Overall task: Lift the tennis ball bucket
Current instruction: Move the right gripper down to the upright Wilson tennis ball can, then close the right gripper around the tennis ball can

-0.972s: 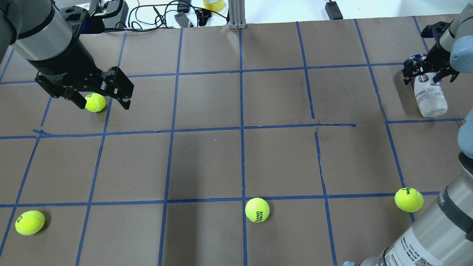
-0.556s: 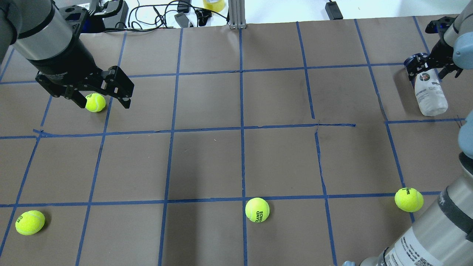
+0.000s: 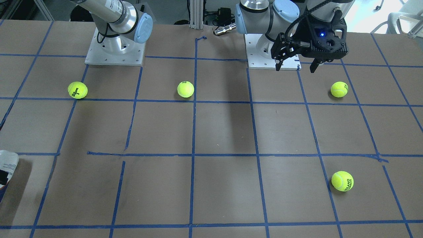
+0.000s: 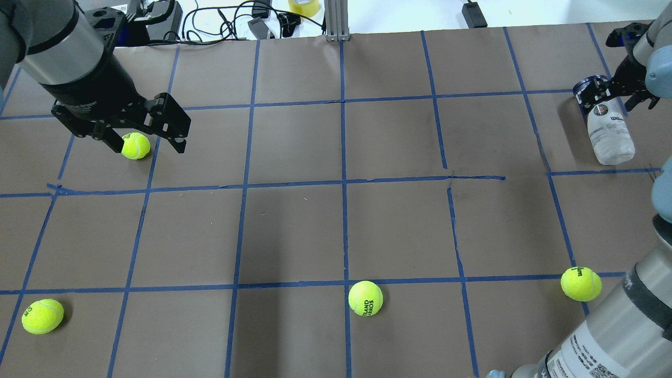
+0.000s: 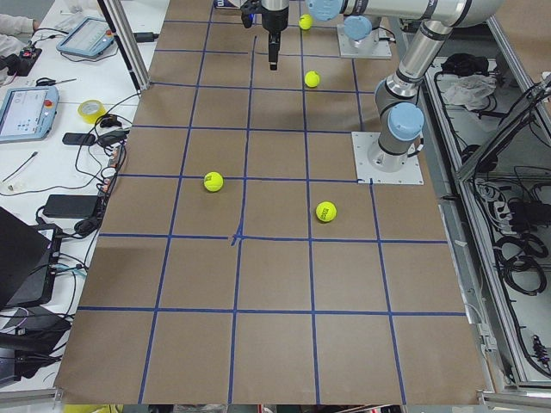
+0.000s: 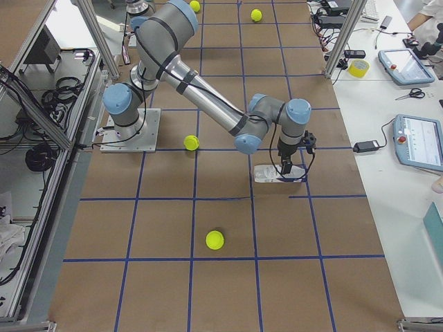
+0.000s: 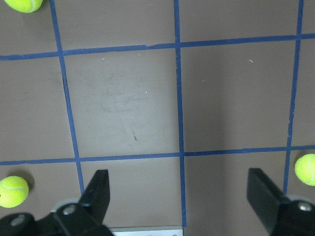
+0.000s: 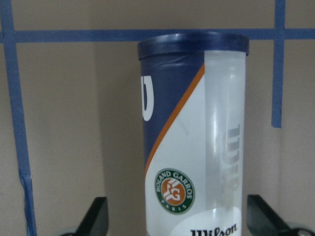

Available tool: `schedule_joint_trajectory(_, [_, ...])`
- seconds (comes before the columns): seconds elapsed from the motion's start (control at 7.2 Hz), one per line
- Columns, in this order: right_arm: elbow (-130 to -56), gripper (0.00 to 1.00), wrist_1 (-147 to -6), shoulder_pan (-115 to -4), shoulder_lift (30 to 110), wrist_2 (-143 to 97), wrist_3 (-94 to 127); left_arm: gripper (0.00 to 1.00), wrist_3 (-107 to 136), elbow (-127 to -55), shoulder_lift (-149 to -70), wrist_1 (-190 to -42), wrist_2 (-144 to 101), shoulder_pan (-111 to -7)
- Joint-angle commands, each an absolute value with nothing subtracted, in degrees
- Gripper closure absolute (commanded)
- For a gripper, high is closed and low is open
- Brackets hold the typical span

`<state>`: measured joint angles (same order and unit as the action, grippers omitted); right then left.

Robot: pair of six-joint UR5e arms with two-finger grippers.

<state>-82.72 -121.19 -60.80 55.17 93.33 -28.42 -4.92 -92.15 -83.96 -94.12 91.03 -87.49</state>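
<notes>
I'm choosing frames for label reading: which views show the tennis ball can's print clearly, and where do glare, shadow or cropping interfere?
Right wrist view: the tennis ball can fills the frame, logos legible, a pale sheen down its clear strip. Overhead view: it is small, fine print unreadable. Front-facing view: cropped by the left edge, shadow beside it.

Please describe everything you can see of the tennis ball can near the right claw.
The can is a slim, plastic-looking cylinder with a white and navy label, an orange stripe, a Roland Garros badge, Wilson lettering and a dark blue rim. It lies on its side on the brown table. The right claw straddles it, open; its fingers stand apart from its sides.
</notes>
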Motion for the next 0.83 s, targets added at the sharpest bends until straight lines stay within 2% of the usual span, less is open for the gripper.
schedule_joint_trajectory(0.0, [-83.2, 0.0, -124.0, -59.9, 52.5, 93.4, -31.5, 0.0, -5.0, -92.2, -84.0, -93.8, 91.2, -87.3])
schedule_joint_trajectory(0.56, [-83.2, 0.0, -124.3, -59.8, 49.5, 93.6, -31.2, 0.0, -4.9, -92.3, -84.0, -93.8, 91.1, -87.3])
schedule_joint_trajectory(0.69, [-83.0, 0.08, -124.3, -59.8, 49.5, 93.6, -30.9, 0.0, -4.9, -92.2, -84.1, -93.7, 91.1, -87.3])
